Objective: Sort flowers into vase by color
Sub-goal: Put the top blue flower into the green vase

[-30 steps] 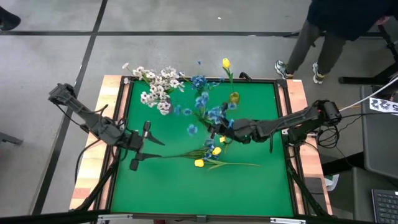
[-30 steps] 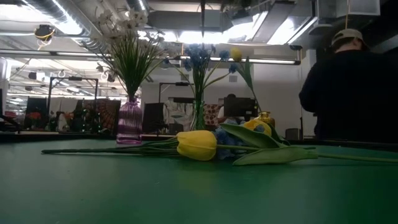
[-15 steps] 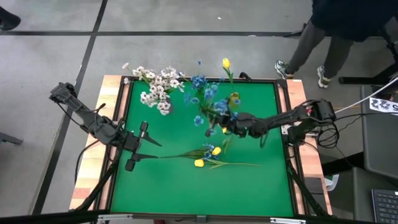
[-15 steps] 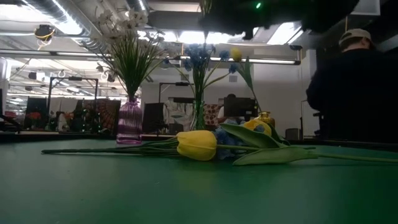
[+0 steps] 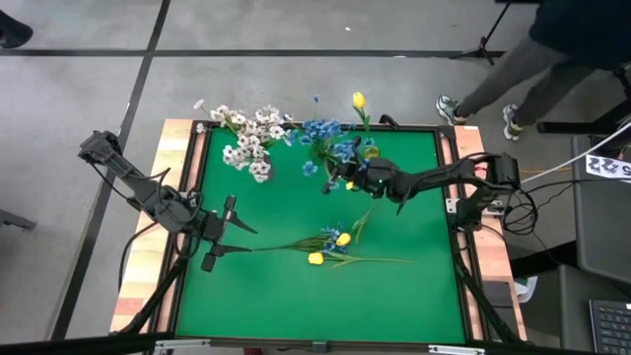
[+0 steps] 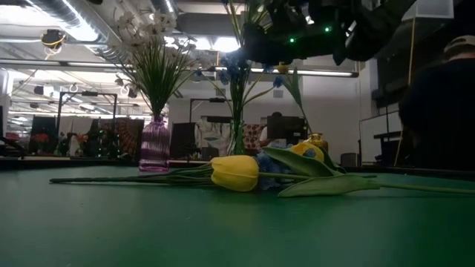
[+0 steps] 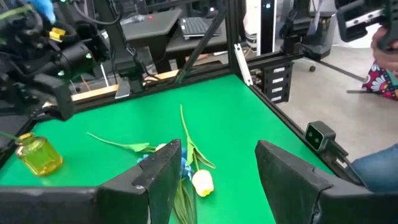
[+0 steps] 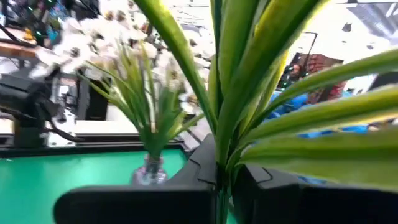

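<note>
1. High view: the right gripper (image 5: 338, 179) is near the table's far edge, shut on a blue sprig (image 5: 340, 156) whose blooms lie just beside the blue flowers (image 5: 315, 130) already in the middle vase.
2. High view: white flowers (image 5: 246, 138) fill the vase at the far left of the green table (image 5: 296, 306); a yellow bud (image 5: 359, 100) sticks out past the far edge, beside a yellow vase (image 5: 372, 153).
3. High view: loose flowers (image 5: 330, 247) lie across the table's middle, yellow buds and some blue among long green stems. The left gripper (image 5: 219, 242) hovers at the left side, fingers wide and holding nothing, its tips near the stems' left ends.
4. Low view: a yellow tulip (image 6: 234, 173) lies on the table with leaves and stems to both sides. Behind stand a purple vase (image 6: 154, 144) of white sprays and a clear vase (image 6: 236, 138) of blue blooms. The right arm (image 6: 312, 33) hangs above them, lit by green lights.
5. Left wrist view: the left fingers (image 7: 163, 171) stand wide apart, with the loose tulip (image 7: 203, 182) on the table between them, farther off. The small yellow vase (image 7: 38, 154) stands beside the right arm.
6. Right wrist view: the right fingers (image 8: 205, 162) are closed on a green stem (image 8: 233, 118) whose long leaves fan out. Beyond are the white sprays (image 8: 124, 68) in their vase.
</note>
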